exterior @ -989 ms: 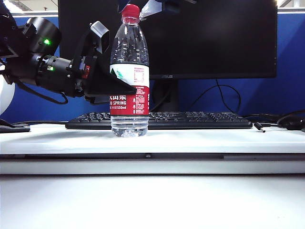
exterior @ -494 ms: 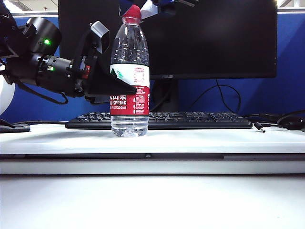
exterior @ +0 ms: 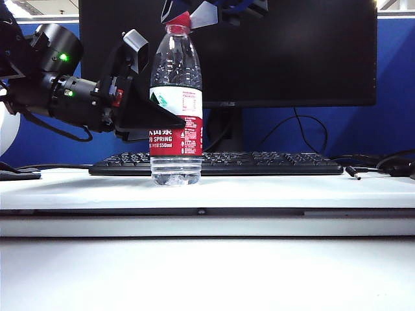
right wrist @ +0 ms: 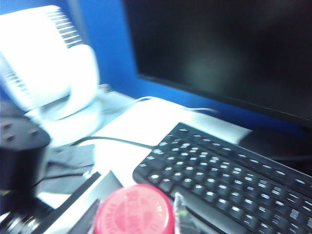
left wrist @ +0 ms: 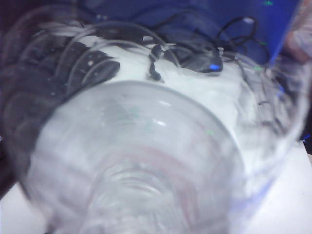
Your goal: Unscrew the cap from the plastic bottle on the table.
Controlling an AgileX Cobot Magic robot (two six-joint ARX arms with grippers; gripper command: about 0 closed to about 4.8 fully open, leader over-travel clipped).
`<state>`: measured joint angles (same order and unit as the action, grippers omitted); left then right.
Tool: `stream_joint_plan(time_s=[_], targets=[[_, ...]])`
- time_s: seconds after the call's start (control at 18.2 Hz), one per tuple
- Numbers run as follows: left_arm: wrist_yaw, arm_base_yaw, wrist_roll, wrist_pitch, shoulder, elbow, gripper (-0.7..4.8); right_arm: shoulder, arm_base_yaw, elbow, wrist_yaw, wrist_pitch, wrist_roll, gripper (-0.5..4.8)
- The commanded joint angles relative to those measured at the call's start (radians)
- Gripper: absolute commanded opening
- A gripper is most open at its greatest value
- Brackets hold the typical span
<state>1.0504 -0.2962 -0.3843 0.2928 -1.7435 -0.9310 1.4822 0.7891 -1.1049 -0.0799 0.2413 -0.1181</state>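
Red ribbed cap (right wrist: 134, 210) pinched by right gripper (exterior: 179, 16); left gripper (exterior: 150, 111) clamps clear plastic bottle (exterior: 176, 103).

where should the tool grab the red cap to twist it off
Grip the cap by its ribbed side wall, coming straight down from above with a finger on each opposite side. It sits level on top of the upright bottle, which the left tool grips at the label; the right tool is at the cap, fingers either side.
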Motion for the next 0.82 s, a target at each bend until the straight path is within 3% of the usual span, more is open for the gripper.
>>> stream_joint_plan(time_s=[0.05,0.22,0.33,0.71,0.82], targets=[[-0.014,0.0,0.002,-0.045,-0.01,0.006,2.68,-0.001,-0.041,-0.006,0.206,-0.021,-0.002,1.16],[-0.014,0.0,0.002,-0.045,-0.01,0.006,2.68,-0.001,-0.093,-0.006,0.423,-0.06,0.021,1.16],[-0.014,0.0,0.001,-0.044,-0.01,0.006,2.68,-0.001,-0.121,-0.006,0.511,-0.102,0.048,1.16],[-0.01,0.0,0.0,-0.045,-0.01,0.006,2.68,0.0,-0.184,-0.006,0.735,-0.132,0.061,1.16],[0.002,0.0,0.0,-0.045,-0.01,0.006,2.68,0.0,-0.184,-0.006,0.737,-0.132,0.066,1.16]])
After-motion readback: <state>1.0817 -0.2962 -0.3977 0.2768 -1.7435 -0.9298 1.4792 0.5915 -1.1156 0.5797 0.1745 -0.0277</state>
